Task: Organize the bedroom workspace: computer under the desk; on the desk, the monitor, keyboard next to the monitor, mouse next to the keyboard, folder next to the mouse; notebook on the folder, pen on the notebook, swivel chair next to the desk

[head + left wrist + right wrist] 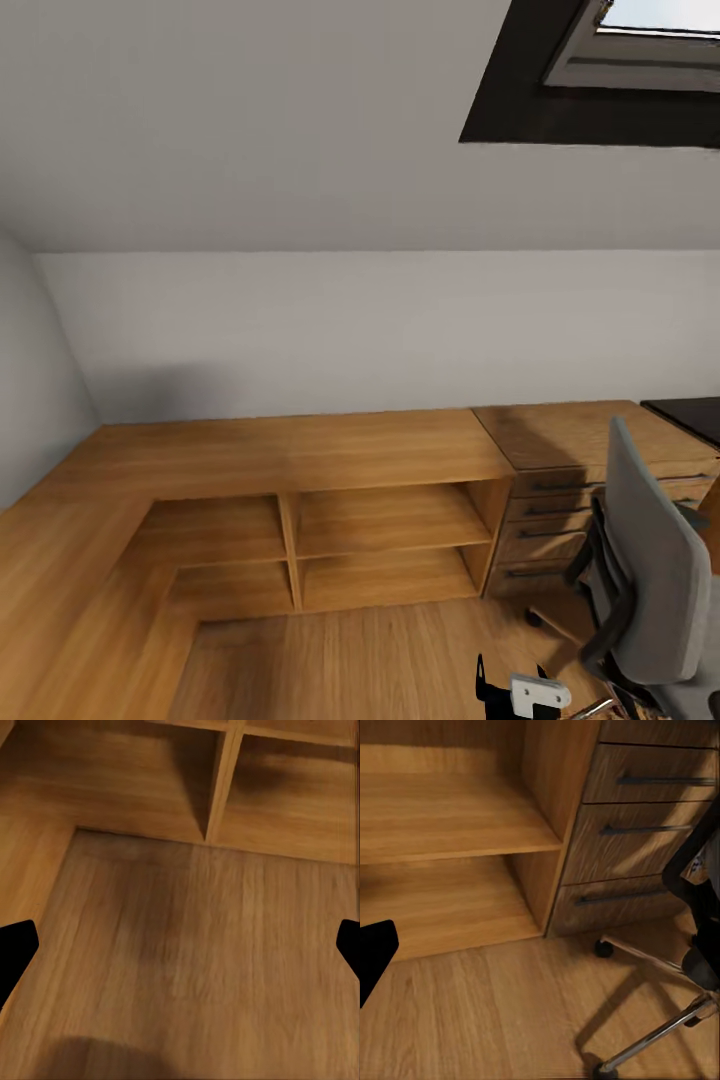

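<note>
One swivel chair [650, 560], beside drawers [560, 530]

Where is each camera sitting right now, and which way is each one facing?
Head view: on the robot's head, looking forward and down at the shelf unit, drawer unit and swivel chair; a white and black part of the robot's arm shows at the bottom edge.
Left wrist view: near the left gripper, facing the wood floor before the shelves; dark fingertips at both edges.
Right wrist view: near the right gripper, facing drawers and chair base; two fingertips show.
Shared: all three see the shelves; head and right wrist share drawers and chair.
</note>
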`<state>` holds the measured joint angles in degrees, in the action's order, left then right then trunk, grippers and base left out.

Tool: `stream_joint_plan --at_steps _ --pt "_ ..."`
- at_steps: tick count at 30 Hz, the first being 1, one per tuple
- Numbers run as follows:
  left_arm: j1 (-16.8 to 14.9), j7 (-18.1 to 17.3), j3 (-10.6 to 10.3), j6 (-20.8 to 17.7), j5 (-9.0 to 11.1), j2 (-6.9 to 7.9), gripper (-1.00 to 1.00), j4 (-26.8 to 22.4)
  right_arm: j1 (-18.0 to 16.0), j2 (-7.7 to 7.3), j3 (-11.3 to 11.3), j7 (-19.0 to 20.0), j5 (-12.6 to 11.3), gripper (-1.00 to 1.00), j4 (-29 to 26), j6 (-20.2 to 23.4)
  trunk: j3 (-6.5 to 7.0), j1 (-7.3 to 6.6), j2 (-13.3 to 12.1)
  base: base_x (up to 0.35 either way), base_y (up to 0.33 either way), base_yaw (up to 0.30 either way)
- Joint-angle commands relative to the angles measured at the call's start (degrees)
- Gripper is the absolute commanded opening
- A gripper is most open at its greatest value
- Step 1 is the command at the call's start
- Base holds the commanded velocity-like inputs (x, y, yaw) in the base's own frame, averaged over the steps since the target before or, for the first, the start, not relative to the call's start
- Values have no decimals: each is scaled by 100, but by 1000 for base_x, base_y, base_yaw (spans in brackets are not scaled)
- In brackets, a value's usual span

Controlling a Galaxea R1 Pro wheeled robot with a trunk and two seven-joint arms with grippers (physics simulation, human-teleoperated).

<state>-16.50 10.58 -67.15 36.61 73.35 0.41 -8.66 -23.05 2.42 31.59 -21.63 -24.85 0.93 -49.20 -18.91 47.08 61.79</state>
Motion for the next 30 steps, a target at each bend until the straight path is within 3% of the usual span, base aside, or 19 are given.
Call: stream_joint_plan --at_steps 1,13,30 --pt "-3 49 -49 13 13 4 100 -13 -7 4 49 -34 -20 100 10 -11 -7 1 4 108 233 -278" --pt "-3 49 -53 13 13 3 100 -13 -7 4 49 -34 -20 100 8 5 -7 1 4 223 192 -278" --pt "-3 49 -53 13 13 3 100 -13 -7 4 49 -34 -21 100 3 33 -7 1 4 23 10 -278"
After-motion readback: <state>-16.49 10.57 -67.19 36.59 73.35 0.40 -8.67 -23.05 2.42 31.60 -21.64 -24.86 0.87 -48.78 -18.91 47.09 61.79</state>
